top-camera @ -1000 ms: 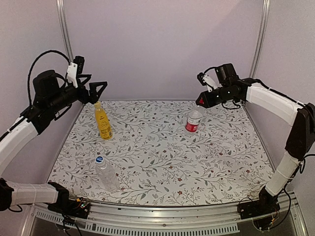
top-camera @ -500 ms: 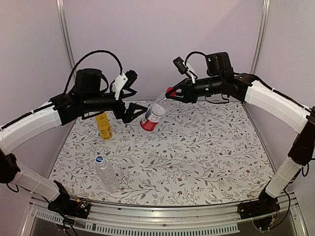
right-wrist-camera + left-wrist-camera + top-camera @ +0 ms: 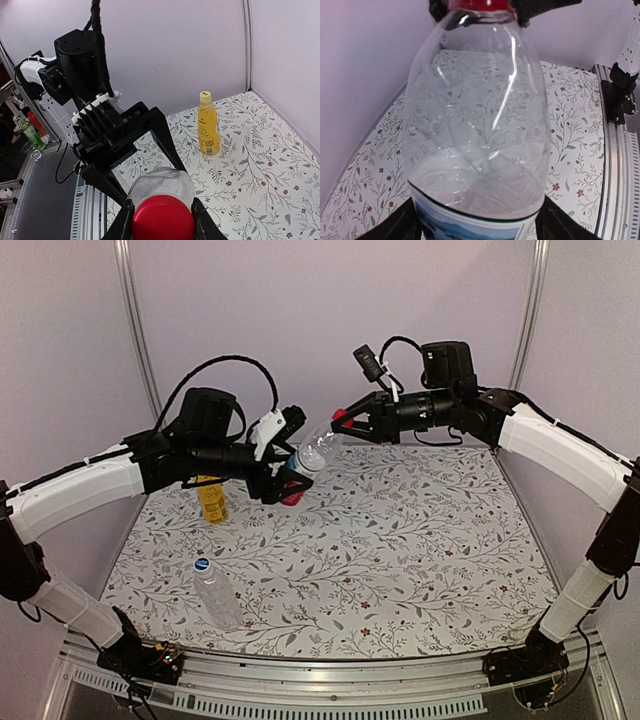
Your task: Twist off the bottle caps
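While the right hand [image 3: 341, 423] pinches the red cap [image 3: 162, 220], bottle [image 3: 480, 125] aloft, we see the left hand [image 3: 286, 476] straddling its base as a brace, though we can't tell if it grips.

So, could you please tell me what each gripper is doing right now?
Left gripper: astride the bottle; grip cannot be told.
Right gripper: shut on the red cap.

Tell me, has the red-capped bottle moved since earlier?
Yes. The red-capped bottle left the mat's right side, now lifted leftward, near the standing yellow bottle.
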`<action>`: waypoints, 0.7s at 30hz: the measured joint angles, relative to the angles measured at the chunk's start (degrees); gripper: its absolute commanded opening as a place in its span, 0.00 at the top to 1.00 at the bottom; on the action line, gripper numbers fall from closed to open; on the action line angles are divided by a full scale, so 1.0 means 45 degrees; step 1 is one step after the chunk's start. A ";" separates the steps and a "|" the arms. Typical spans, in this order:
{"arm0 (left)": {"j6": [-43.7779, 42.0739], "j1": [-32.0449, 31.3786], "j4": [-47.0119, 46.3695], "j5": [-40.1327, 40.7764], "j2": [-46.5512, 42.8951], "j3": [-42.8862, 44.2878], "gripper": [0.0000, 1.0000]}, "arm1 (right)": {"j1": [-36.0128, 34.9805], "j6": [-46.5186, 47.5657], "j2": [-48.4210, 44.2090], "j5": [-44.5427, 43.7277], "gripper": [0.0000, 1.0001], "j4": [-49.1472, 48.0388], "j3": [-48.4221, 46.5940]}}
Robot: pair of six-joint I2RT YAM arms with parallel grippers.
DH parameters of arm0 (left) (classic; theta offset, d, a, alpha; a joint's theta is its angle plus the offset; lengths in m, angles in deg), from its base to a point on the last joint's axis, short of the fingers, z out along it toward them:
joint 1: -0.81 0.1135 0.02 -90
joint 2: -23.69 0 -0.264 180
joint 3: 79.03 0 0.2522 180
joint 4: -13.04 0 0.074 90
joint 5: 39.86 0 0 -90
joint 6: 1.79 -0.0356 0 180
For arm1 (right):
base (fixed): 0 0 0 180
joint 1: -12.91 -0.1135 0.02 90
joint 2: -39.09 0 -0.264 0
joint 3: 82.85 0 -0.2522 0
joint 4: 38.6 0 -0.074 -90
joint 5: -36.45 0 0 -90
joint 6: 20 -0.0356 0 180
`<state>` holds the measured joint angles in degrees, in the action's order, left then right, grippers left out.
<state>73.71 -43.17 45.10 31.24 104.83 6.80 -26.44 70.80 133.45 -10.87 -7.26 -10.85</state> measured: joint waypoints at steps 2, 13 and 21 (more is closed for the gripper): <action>-0.0044 0.0005 0.0000 0.0044 0.0044 0.0010 0.42 | 0.0000 -0.0015 -0.0005 0.0053 1.00 0.0015 0.0000; -0.0121 -0.0005 -0.0146 0.0078 0.0228 0.0029 0.28 | 0.0000 0.0015 -0.0078 0.0194 1.00 -0.0049 0.0087; -0.0209 -0.0044 -0.0228 0.0068 0.0306 0.0019 0.45 | 0.0000 0.0010 -0.0219 0.0330 0.98 -0.0340 0.0228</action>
<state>72.77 -43.37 44.07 31.55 106.21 6.89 -26.44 70.84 132.47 -9.39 -8.79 -9.82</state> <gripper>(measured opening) 0.632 0.291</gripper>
